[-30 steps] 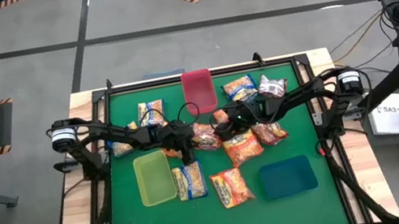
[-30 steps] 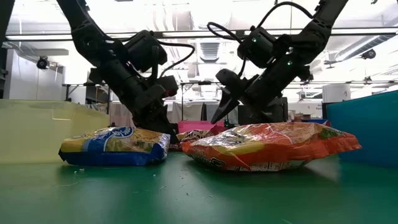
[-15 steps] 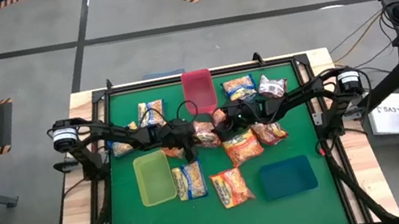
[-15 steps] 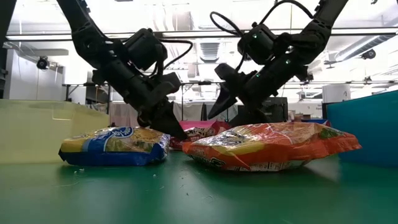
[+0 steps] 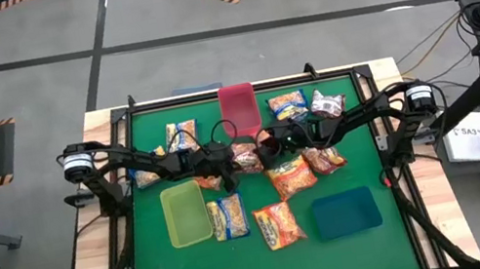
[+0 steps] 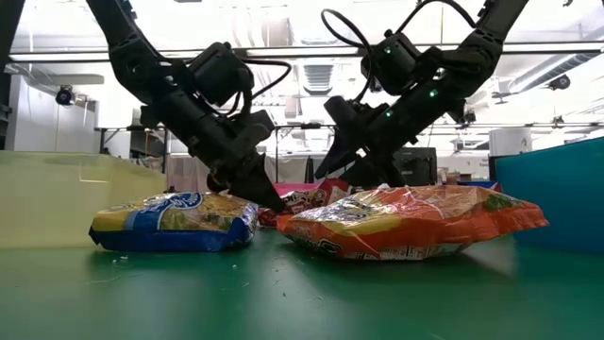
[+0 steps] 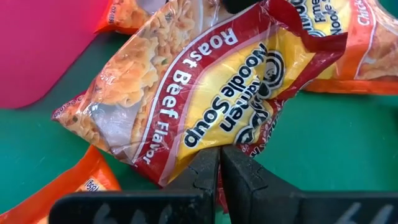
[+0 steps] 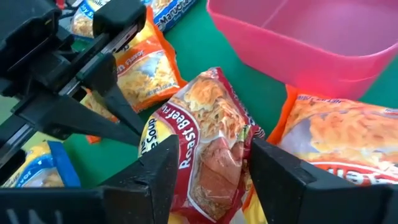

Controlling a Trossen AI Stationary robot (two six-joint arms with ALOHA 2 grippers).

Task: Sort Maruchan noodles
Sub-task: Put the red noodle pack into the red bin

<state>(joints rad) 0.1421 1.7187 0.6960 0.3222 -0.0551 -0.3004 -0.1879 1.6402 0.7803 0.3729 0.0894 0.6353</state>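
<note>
**Now both arms meet over the red packet**

Just below the pink tray [image 5: 237,108], the left gripper [image 7: 219,163] pinches the Roast Beef packet [image 7: 205,93] by its edge, lifted slightly since a moment ago. The right gripper [image 8: 205,155] straddles it, fingers narrowing — a handover, likely.

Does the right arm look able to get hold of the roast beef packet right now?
Probably yes. The right end effector already straddles the roast beef packet with its jaws apart, nothing between them. The left end effector is shut on the packet's other edge, away from the right one.
</note>
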